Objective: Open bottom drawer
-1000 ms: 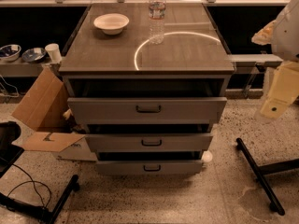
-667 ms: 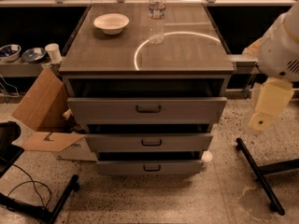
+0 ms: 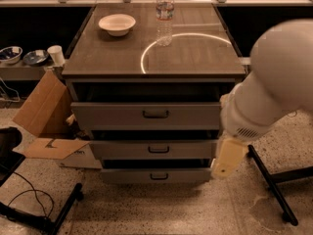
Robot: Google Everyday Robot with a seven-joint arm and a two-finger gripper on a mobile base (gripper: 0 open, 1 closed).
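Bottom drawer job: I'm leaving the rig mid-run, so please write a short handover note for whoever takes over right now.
End effector: low at the cabinet's right front corner, by the right end of the bottom drawer, well apart from its handle.
Bottom drawer: lowest of three fronts, no tray showing.
Done: nothing on the drawer itself; handle not held.
Left: move across to the handle, grip it, pull the drawer out.

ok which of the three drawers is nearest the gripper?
The bottom drawer, slimmest and narrowest front: the gripper hangs by its right end; the middle drawer and top drawer sit higher.
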